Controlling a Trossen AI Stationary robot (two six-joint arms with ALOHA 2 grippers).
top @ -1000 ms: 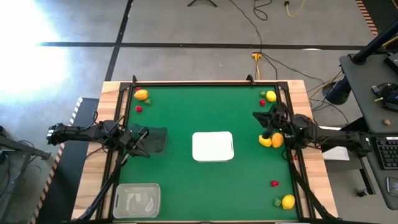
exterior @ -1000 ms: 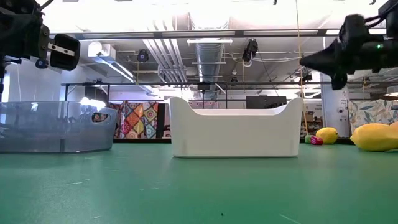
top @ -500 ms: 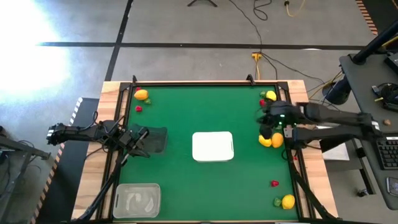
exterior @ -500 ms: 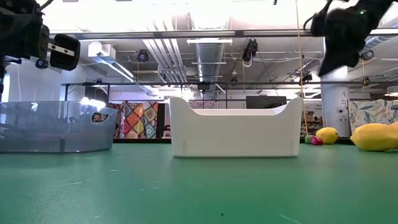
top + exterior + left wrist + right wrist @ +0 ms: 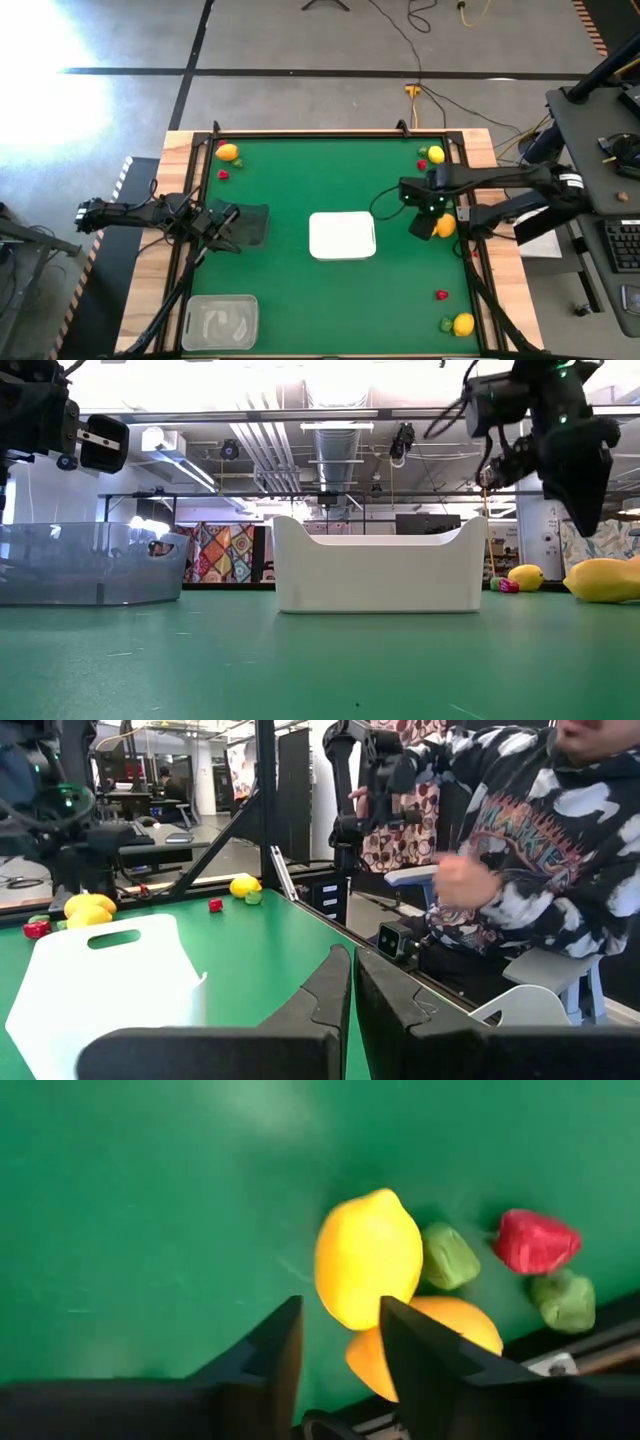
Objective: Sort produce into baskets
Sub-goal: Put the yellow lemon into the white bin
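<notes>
right gripper (image 5: 340,1345): part-open, empty, above lemon (image 5: 368,1258) beside orange (image 5: 430,1342), seemingly not touching | left gripper (image 5: 352,988): shut, empty, by dark tub (image 5: 247,223) | white tub (image 5: 342,235): mid-table

So here's where we're at: our left arm is parked out at the left side of the counter, stretched flat and low, with the left gripper (image 5: 228,224) pointing inward and its fingers (image 5: 330,985) pressed right together. Our right arm reaches in from the right edge, forearm running roughly level, wrist bent so the right gripper (image 5: 421,225) points down at the counter. Its two fingers (image 5: 275,1342) stand slightly apart with a narrow gap between them, holding nothing.
</notes>
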